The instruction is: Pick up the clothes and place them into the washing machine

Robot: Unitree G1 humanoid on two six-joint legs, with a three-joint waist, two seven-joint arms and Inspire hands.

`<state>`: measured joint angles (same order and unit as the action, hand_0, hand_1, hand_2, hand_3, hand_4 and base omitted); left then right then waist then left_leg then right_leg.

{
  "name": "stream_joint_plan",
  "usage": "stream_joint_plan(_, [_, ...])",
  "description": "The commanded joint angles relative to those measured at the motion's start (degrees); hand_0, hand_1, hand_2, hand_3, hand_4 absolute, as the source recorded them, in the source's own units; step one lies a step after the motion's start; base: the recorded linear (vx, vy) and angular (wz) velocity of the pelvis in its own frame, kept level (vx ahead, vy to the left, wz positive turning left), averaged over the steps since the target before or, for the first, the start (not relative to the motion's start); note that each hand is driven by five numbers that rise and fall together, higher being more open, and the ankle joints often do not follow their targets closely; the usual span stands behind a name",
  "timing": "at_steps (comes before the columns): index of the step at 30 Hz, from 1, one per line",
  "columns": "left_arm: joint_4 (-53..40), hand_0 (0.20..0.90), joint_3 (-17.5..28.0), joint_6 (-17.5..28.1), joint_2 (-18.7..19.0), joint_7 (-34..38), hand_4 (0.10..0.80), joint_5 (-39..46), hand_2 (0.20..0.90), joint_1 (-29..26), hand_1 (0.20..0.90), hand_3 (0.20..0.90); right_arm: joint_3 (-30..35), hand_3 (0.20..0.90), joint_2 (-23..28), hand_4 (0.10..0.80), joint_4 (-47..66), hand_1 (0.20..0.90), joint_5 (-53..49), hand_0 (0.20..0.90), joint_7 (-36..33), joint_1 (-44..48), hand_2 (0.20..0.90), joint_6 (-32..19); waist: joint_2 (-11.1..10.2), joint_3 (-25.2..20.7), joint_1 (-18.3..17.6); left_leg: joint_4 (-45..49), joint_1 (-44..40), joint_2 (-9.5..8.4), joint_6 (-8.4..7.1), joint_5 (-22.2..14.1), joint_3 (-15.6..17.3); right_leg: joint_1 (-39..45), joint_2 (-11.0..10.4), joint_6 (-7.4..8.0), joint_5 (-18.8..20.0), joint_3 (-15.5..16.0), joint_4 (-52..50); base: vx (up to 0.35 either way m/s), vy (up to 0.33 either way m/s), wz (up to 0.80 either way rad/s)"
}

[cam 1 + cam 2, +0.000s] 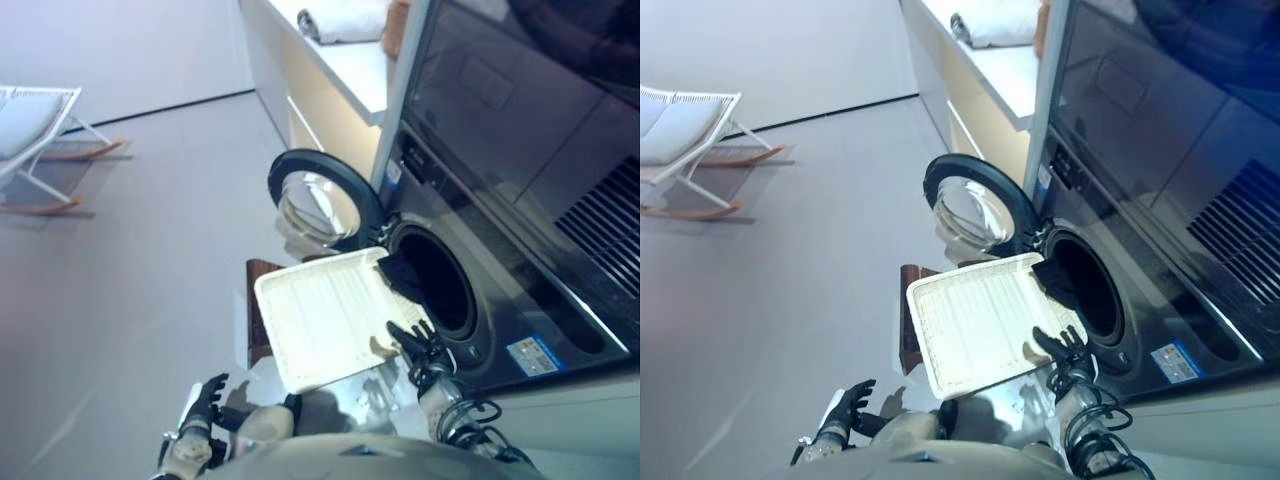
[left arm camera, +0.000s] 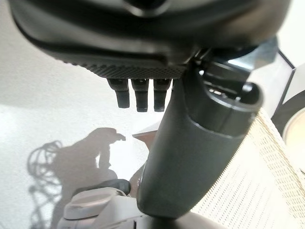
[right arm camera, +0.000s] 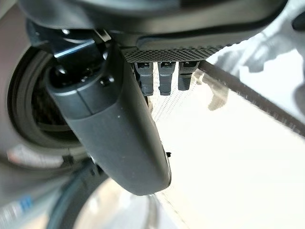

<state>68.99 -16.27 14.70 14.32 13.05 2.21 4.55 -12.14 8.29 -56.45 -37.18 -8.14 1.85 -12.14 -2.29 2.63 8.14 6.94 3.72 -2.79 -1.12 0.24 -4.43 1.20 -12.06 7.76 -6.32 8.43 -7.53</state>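
Observation:
The shallow pale wicker basket (image 1: 325, 320) lies flat in front of the washing machine (image 1: 520, 300), its far edge at the open drum (image 1: 445, 285). A dark garment (image 1: 400, 275) hangs from that edge into the drum mouth. My right hand (image 1: 415, 345) is open, its straight fingers (image 3: 164, 78) above the basket's near corner by the machine. My left hand (image 1: 205, 400) is open and empty, low beside the basket, with its fingers (image 2: 140, 98) relaxed. The basket's weave also shows in the left wrist view (image 2: 257, 181).
The round machine door (image 1: 320, 195) stands open to the left of the drum. The low dark brown box (image 1: 258, 310) lies under the basket. A white counter (image 1: 350, 70) with a folded towel (image 1: 345, 20) runs behind. A rocking chair (image 1: 30, 130) stands far left.

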Motion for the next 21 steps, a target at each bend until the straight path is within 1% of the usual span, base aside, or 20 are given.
stream_joint_plan(1, [1.56,0.9,1.76,1.92,-0.06,-1.05,0.8,-1.04,0.9,-0.13,0.9,0.9,-1.94,0.9,0.32,0.8,8.4,0.9,8.4,0.9,0.89,-0.3,0.9,-1.58,1.17,-2.84,0.39,-3.38,-1.02,-1.54,0.14,1.14,1.26,1.09,1.83,-0.14,-0.88,3.34,-4.86,0.011,-0.024,-0.13])
stream_joint_plan(4, [2.41,0.9,2.37,1.6,-0.11,-1.71,0.8,-1.69,0.9,0.39,0.9,0.9,-2.69,0.9,-0.1,0.8,7.84,0.9,10.36,0.9,0.93,-0.9,0.9,-1.16,0.55,-3.48,0.18,-4.15,-2.73,-1.14,0.28,0.82,1.96,2.43,2.24,-0.2,-1.18,3.43,-4.26,0.022,-0.035,-0.13])
stream_joint_plan(6, [2.22,0.9,2.41,1.59,-0.06,-1.52,0.8,-2.52,0.9,0.74,0.9,0.9,-3.29,0.9,0.13,0.8,9.42,0.9,11.89,0.9,0.84,-1.57,0.9,-1.04,0.31,-3.49,-0.18,-4.14,-3.18,-0.91,0.4,0.66,2.11,2.53,2.44,-0.3,-1.18,3.18,-4.31,-0.004,-0.034,-0.1])
stream_joint_plan(8, [1.76,0.9,2.85,1.54,0.2,-1.49,0.8,-3.16,0.9,1.51,0.9,0.9,-4.49,0.9,1.16,0.8,10.98,0.9,16.95,0.9,-0.3,-1.72,0.9,-0.49,0.06,-3.45,-0.33,-3.93,-3.52,-0.63,0.45,0.42,2.4,2.57,2.76,-0.42,-1.27,2.9,-4.21,0.0,-0.039,-0.09])
stream_joint_plan(11, [0.63,0.9,3.01,1.7,0.82,-1.48,0.8,-4.24,0.9,2.38,0.9,0.9,-5.57,0.9,2.35,0.8,13.36,0.9,20.84,0.9,-1.22,-2.27,0.9,-0.14,-0.46,-3.26,-0.16,-3.68,-3.51,-0.05,0.34,0.23,2.44,2.81,3.4,-0.61,-1.46,2.72,-3.58,0.013,-0.055,-0.1])
stream_joint_plan(14, [-0.42,0.9,3.16,1.57,1.58,-1.35,0.8,-4.18,0.9,2.53,0.9,0.9,-5.65,0.9,3.07,0.8,14.23,0.9,23.27,0.9,-2.72,-1.89,0.9,0.14,-1.07,-2.32,0.13,-3.12,-2.61,0.25,0.09,0.55,1.79,2.49,3.92,-0.95,-1.66,3.56,-3.45,-0.015,-0.063,0.01])
stream_joint_plan(15, [-1.25,0.9,3.06,1.54,1.89,-1.01,0.8,-4.06,0.9,2.44,0.9,0.9,-5.69,0.9,3.61,0.8,14.53,0.9,23.92,0.9,-3.25,-1.35,0.9,0.23,-1.26,-1.5,0.19,-2.29,-1.55,0.16,0.11,0.68,1.45,2.18,3.97,-1.07,-1.78,3.68,-3.54,-0.099,-0.06,0.05])
stream_joint_plan(16, [-1.89,0.9,2.75,1.5,2.26,-0.55,0.8,-3.58,0.9,1.88,0.9,0.9,-5.67,0.9,4.13,0.8,14.17,0.9,24.7,0.9,-3.88,-0.87,0.9,0.16,-1.53,-0.47,0.23,-2.16,0.05,0.0,-0.22,1.76,1.49,2.09,3.91,-1.39,-1.84,4.48,-3.41,-0.095,-0.033,0.1])
stream_joint_plan(17, [-1.89,0.9,2.75,1.49,2.27,-0.55,0.8,-3.57,0.9,1.86,0.9,0.9,-5.66,0.9,4.11,0.8,14.15,0.9,24.71,0.9,-3.89,-0.84,0.9,0.16,-1.55,-0.48,0.14,-2.12,0.12,-0.04,-0.22,1.78,1.41,2.08,3.88,-1.39,-1.87,4.58,-3.42,-0.125,-0.022,0.28])
stream_joint_plan(18, [-2.36,0.9,1.89,1.28,2.58,-0.5,0.8,-3.71,0.9,0.53,0.9,0.9,-5.33,0.9,4.56,0.8,13.43,0.9,25.95,0.9,-5.18,-0.08,0.9,0.63,-1.71,0.58,0.36,-1.96,3.02,0.0,-0.72,3.65,2.53,2.27,3.63,-1.59,-1.85,6.16,-3.09,-0.125,-0.062,0.48])
stream_joint_plan(19, [-2.62,0.9,1.2,0.6,2.63,-0.32,0.8,-4.2,0.9,-1.62,0.9,0.9,-4.5,0.9,5.3,0.8,12.83,0.9,26.93,0.9,-6.63,1.14,0.9,0.78,-1.92,1.29,-0.53,-0.35,7.35,1.31,-0.72,4.68,9.34,2.58,3.67,-1.86,-1.67,8.29,-2.41,-0.128,-0.071,0.95])
stream_joint_plan(20, [-1.89,0.9,1.08,-0.07,2.18,-0.39,0.8,-4.09,0.9,-2.38,0.9,0.9,-4.67,0.9,6.19,0.8,11.72,0.9,29.13,0.9,-8.34,2.26,0.9,1.45,-1.97,1.88,-0.54,0.75,7.06,2.42,0.34,2.88,13.32,1.13,3.87,-1.94,-1.22,8.63,-4.22,-0.008,-0.039,1.6])
stream_joint_plan(21, [-2.0,0.9,1.42,0.11,1.81,0.13,0.8,-3.53,0.9,-1.38,0.9,0.9,-5.5,0.9,6.33,0.8,9.15,0.9,30.09,0.9,-7.89,3.38,0.9,2.09,-1.6,1.85,0.78,2.7,7.32,0.24,0.79,1.35,8.47,0.01,4.46,-2.36,-2.22,7.43,-5.25,0.076,-0.001,1.17])
